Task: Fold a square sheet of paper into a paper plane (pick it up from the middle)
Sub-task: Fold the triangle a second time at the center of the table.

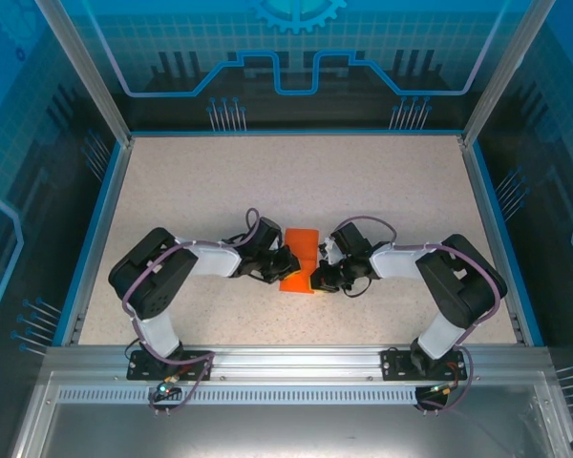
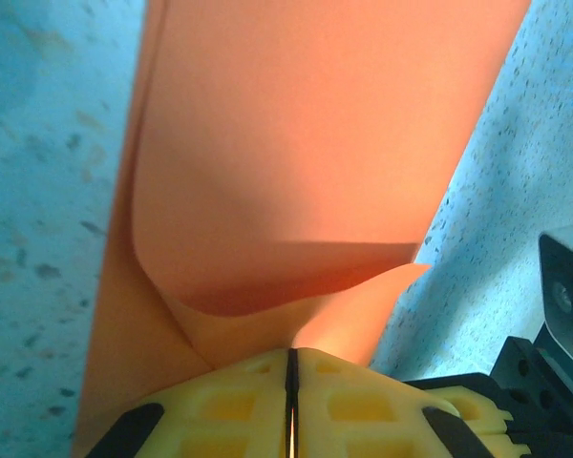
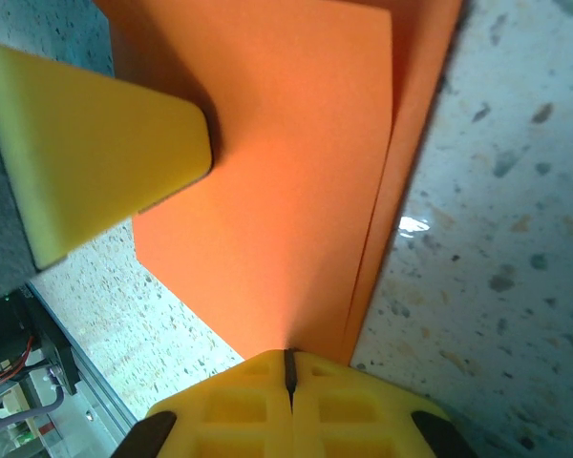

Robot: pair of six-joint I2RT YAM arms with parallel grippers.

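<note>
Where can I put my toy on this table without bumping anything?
The far half of the table, between the orange paper and the back wall, is bare. So is the near strip between the left arm and right arm. The middle is crowded: both arms meet at the paper.

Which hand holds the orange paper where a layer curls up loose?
The left hand: just ahead of its grip a layer of the orange paper bows upward, while at the right hand the layers lie flat.

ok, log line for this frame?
left gripper: shut on folded orange paper | right gripper: shut on same paper | stage: mid-fold, layers overlapping
</note>
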